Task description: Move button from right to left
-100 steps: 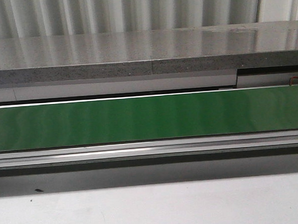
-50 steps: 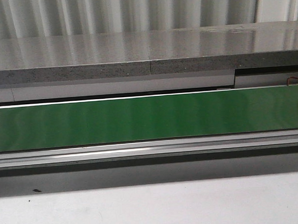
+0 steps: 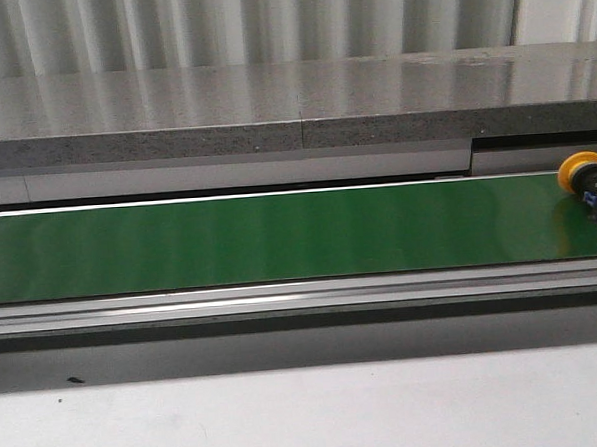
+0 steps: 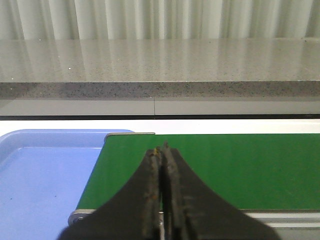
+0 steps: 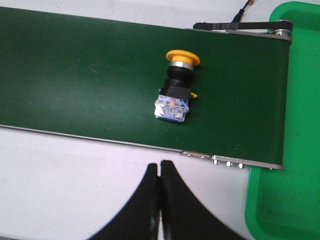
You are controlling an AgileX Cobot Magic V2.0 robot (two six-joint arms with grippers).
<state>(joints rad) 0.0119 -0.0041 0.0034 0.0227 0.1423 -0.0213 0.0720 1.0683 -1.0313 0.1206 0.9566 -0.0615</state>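
Note:
The button (image 3: 590, 185) lies on its side at the far right end of the green belt (image 3: 279, 235), yellow cap toward the back. In the right wrist view the button (image 5: 176, 93) shows its yellow cap, black collar and blue-and-clear block. My right gripper (image 5: 160, 165) is shut and empty over the white table, short of the belt's near edge and apart from the button. My left gripper (image 4: 161, 150) is shut and empty over the belt's (image 4: 225, 170) left end. Neither gripper shows in the front view.
A blue tray (image 4: 40, 180) sits just past the belt's left end. A green tray (image 5: 295, 125) sits past its right end. A grey stone ledge (image 3: 292, 104) runs behind the belt. White table (image 3: 308, 413) lies in front of the conveyor's metal rail.
The button has come into the front view from the right edge and moved left along the belt; earlier the belt showed nothing on it.

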